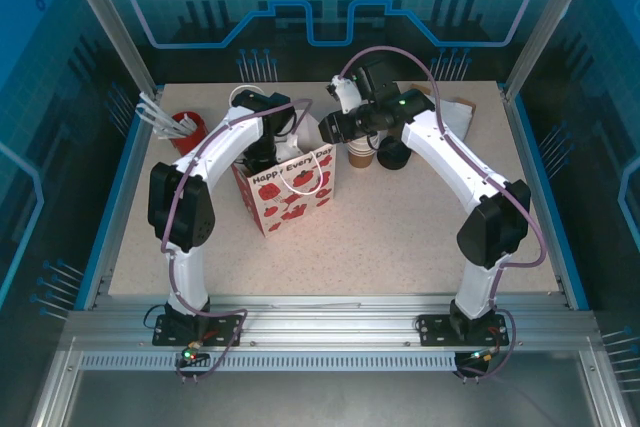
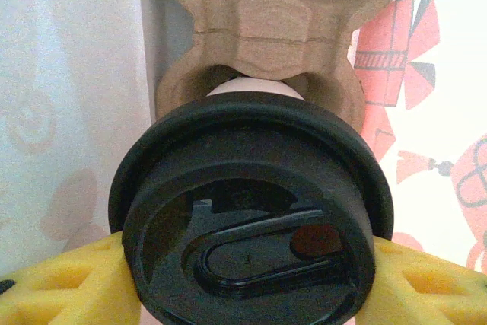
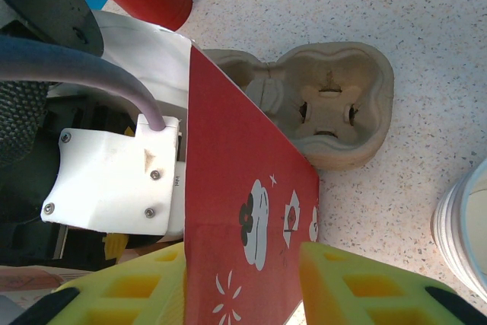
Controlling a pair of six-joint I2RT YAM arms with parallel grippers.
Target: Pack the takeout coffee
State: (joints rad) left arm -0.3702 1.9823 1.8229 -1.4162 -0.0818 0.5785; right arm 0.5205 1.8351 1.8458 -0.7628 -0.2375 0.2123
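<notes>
The takeout coffee [image 2: 251, 211], a pale cup under a black lid, sits between the yellow fingers [image 2: 53, 287] of my left gripper [image 2: 251, 279], which is shut on it. It hangs inside the poppy-print gift bag [image 1: 290, 187], whose walls [image 2: 68, 97] rise on both sides. Just past the lid lies a brown pulp cup carrier [image 2: 281, 13]. In the top view my left gripper [image 1: 272, 147] reaches down into the bag. My right gripper [image 3: 243, 287] stands part shut astride the bag's red side wall [image 3: 236, 165], one finger on each side.
A pulp cup carrier [image 3: 327, 104] lies on the table beside the bag. A stack of white cups [image 1: 360, 154] and a loose black lid [image 1: 393, 155] stand right of the bag. A red bucket [image 1: 188, 130] sits at the back left, and papers [image 1: 455, 115] at the back right.
</notes>
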